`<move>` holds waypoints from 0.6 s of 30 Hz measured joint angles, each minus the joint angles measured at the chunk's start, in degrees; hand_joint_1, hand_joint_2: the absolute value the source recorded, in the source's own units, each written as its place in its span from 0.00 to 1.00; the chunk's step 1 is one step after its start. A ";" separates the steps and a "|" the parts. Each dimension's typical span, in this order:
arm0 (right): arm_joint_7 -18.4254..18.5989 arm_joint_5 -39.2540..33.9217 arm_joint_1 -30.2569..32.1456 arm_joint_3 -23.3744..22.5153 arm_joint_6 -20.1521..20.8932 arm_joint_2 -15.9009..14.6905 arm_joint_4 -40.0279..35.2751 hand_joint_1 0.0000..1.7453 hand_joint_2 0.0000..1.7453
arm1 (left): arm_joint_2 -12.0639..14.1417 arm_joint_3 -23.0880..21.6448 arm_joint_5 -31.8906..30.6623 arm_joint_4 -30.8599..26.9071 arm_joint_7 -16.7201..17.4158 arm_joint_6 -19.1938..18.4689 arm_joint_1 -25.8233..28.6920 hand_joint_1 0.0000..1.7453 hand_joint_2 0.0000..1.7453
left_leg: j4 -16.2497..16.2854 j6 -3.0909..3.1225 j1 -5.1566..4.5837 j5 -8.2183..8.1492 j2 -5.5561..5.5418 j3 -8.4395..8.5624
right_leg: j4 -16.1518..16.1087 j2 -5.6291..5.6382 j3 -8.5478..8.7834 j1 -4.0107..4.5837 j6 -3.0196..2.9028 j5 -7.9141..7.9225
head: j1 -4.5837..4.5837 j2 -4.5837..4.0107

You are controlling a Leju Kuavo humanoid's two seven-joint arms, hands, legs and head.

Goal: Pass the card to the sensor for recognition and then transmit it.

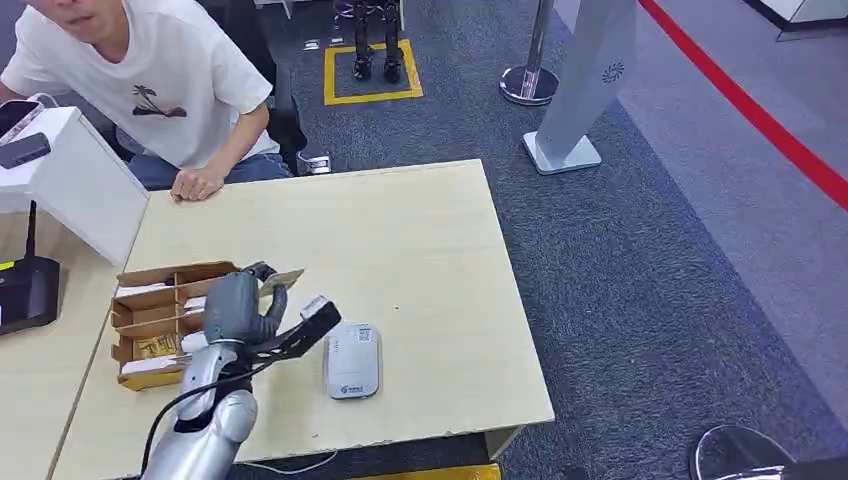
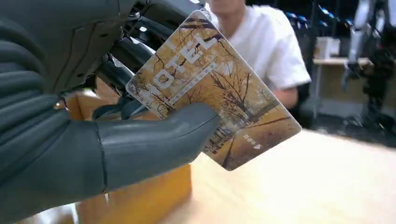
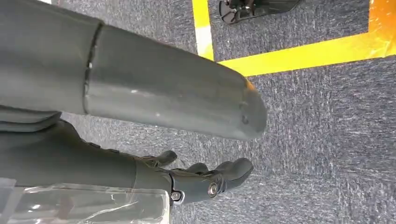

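Left hand (image 2: 88, 121): thumb and darker fingers clamped on the card, raised above the table.
Card (image 2: 212, 88): golden, tree-printed hotel card, tilted, most of it sticking out past the thumb tip.
Sensor (image 1: 352, 361): white reader lying flat on the table (image 1: 420, 250), just beside the fingers.
Cardboard box (image 1: 160, 315): divided tray directly under and behind the fingers.
Right hand (image 3: 187, 140): over grey carpet, thumb and fingers apart, holding nothing.
Person (image 1: 150, 90): seated across the table, well beyond the fingers.

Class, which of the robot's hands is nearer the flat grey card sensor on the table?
Left. The left hand hovers beside the flat grey card sensor; the right hand hangs over the carpet floor.
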 joint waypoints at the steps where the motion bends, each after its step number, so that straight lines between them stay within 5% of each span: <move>1: -0.04 -0.02 0.10 0.02 0.00 0.00 0.00 0.00 0.00 | 1.27 1.02 -0.43 -0.89 0.35 -0.15 -0.06 1.00 1.00 | 0.00 0.00 0.00 0.00 0.00 0.00 | 0.01 0.01 0.00 0.00 0.00 0.00 | -0.02 0.00; 8: 0.86 0.18 0.71 0.02 -0.11 -0.07 0.00 0.00 0.00 | 6.91 6.18 -1.68 -4.21 0.70 -0.83 -0.22 1.00 1.00 | 0.00 -0.01 -0.01 0.00 0.00 0.01 | 0.01 0.00 0.00 0.00 0.00 -0.01 | 0.00 0.00; 18: 0.57 0.15 1.95 0.00 -0.20 -0.31 0.02 0.00 0.00 | 8.19 8.23 -1.68 -4.26 0.20 0.28 0.01 1.00 1.00 | 0.00 0.00 -0.01 0.00 0.00 -0.01 | 0.00 0.01 0.00 -0.01 0.00 -0.01 | 0.00 -0.02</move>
